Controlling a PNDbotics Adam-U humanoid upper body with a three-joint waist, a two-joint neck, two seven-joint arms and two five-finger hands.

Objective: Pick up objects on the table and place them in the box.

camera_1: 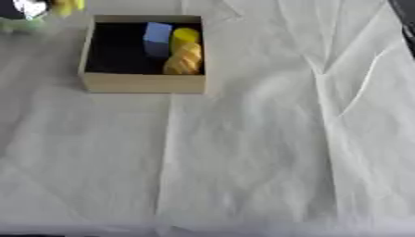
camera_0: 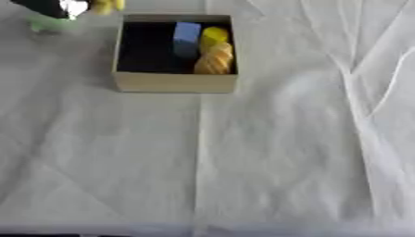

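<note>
Item, near edge: a surface draped in creased white cloth is lying bare across the whole near and middle ground; nothing to pick up is showing on it here.

Item, middle distance: a tan box with a dark inside is sitting left of centre. Lying in its right-hand part are a blue block, a yellow round piece just beside it, and an orange-yellow twisted piece nearer the front wall, its long axis running aslant from near left to far right. All three are touching or nearly touching one another.

Item, far left corner: a blurred dark shape with a bright patch is showing beyond and to the left of the box (likely part of the robot's left arm, though this cannot be confirmed). Close by it are a yellow thing and a pale green thing, both too smeared to name. Whether either is being held cannot be told, nor whether any robot hand is spread or closed. No right robot hand is appearing in either view.

Item, relation governing the coming move: the yellow and green things are lying just left of the box's far-left corner, so the left arm is judged the nearer one, and the travel needed is rightward and slightly nearward over the box wall.

Item, difference between views: the left eye view is showing more of the dark shape and the green thing; the right eye view is cutting them off at its edge, while showing a dark strip at its far right.
</note>
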